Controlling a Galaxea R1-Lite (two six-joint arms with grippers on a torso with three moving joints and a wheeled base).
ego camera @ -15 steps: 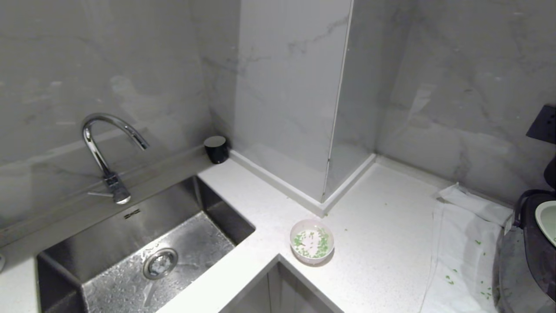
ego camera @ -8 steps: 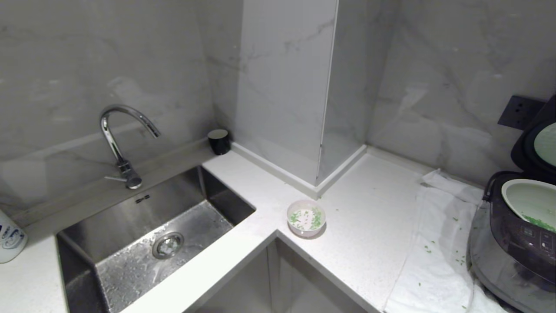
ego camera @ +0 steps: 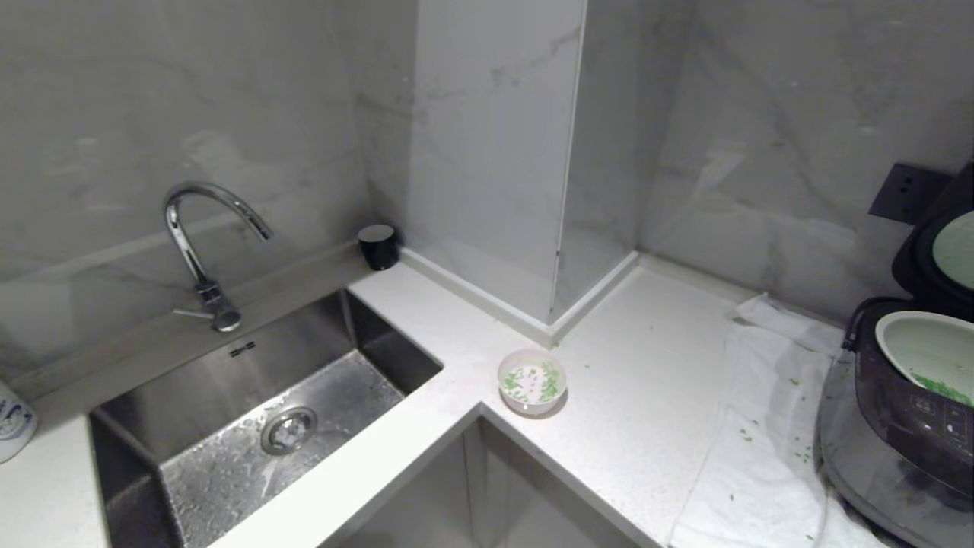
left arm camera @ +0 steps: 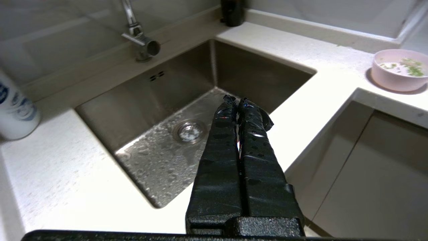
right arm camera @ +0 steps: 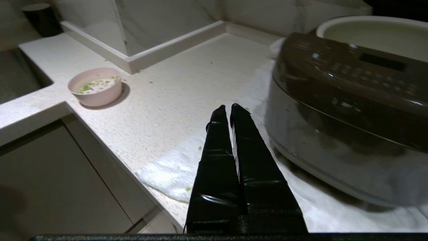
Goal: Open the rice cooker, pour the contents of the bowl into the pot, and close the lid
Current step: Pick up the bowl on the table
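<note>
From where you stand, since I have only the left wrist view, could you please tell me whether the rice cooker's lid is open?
Observer: Yes. The lid of the dark brown-grey rice cooker stands raised at the head view's right edge.
Operator: Thank you. Is anything in its pot?
Observer: The round white inner pot holds small green bits along its near side.
Operator: And where is the right gripper?
Observer: The right gripper is shut and empty, pointing at the white cloth that the cooker stands on.
</note>
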